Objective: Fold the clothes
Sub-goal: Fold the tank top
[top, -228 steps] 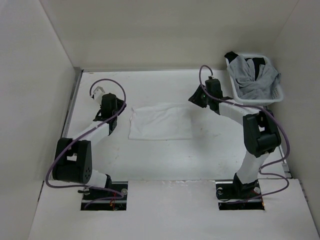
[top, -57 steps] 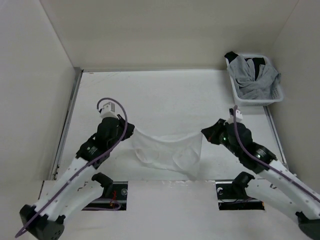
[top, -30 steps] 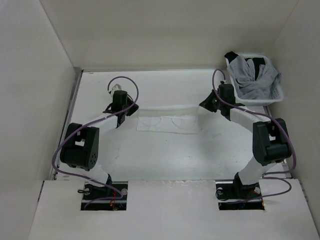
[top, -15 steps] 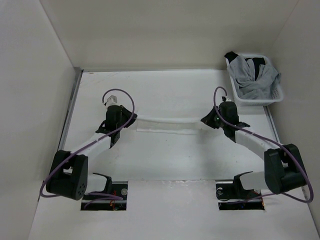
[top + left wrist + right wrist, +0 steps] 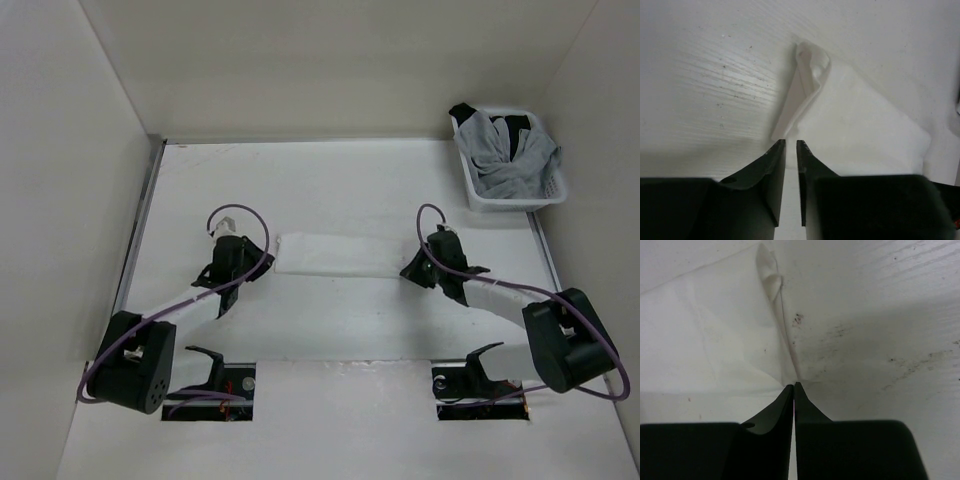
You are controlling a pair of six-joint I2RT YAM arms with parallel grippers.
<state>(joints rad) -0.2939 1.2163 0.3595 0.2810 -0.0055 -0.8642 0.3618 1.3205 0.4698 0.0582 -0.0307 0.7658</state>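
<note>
Left claw (image 5: 791, 143) barely parted, clothes (image 5: 340, 255) folded narrow

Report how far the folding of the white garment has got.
Done: the white garment lies on the table as a narrow folded band. In hand: the left pincer and right pincer sit at its two ends, jaws almost together; whether either grips cloth is unclear. Left: the long band probably needs folding end to end.
</note>
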